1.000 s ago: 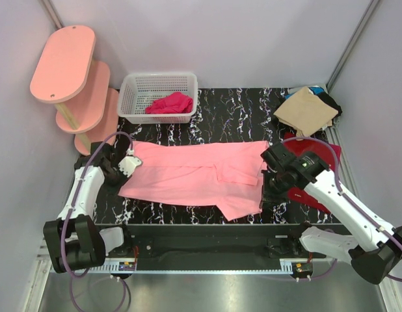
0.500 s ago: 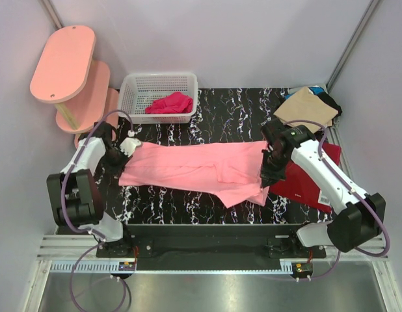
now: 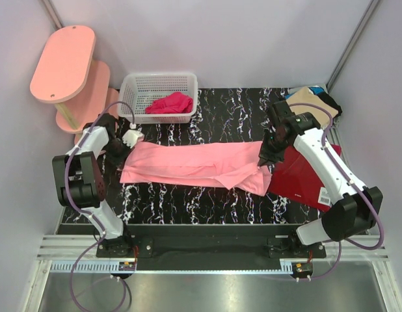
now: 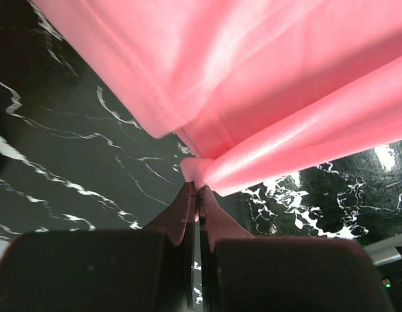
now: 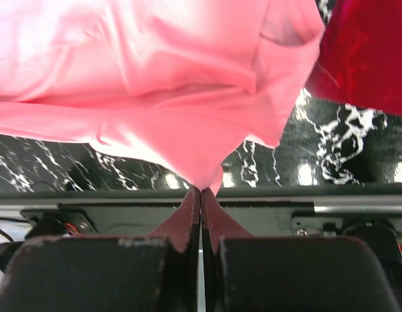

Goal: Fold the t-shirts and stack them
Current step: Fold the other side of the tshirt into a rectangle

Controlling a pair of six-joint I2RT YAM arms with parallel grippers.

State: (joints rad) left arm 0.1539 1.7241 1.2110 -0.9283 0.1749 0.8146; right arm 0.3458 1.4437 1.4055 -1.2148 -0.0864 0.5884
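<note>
The salmon-pink t-shirt [image 3: 194, 166] lies on the black marbled table [image 3: 188, 201], with its near edge lifted by my two grippers. My left gripper [image 3: 123, 144] is shut on its left end, where the cloth bunches at the tips in the left wrist view [image 4: 196, 188]. My right gripper [image 3: 265, 158] is shut on its right end, pinching a point of pink cloth in the right wrist view [image 5: 201, 190]. A dark red bag lies flat at the right, also in the right wrist view [image 5: 370, 58]. A tan t-shirt [image 3: 311, 96] on a black one lies at the back right.
A white basket [image 3: 159, 84] with a magenta cloth [image 3: 170, 104] stands at the back. A pink tiered shelf [image 3: 71, 78] stands at the back left. The rail along the table's near edge [image 5: 123, 201] shows under the right gripper.
Both grippers have moved toward the back of the table with the pink shirt's near edge, folding it over the rest. The right arm is still partly over the red bag.
</note>
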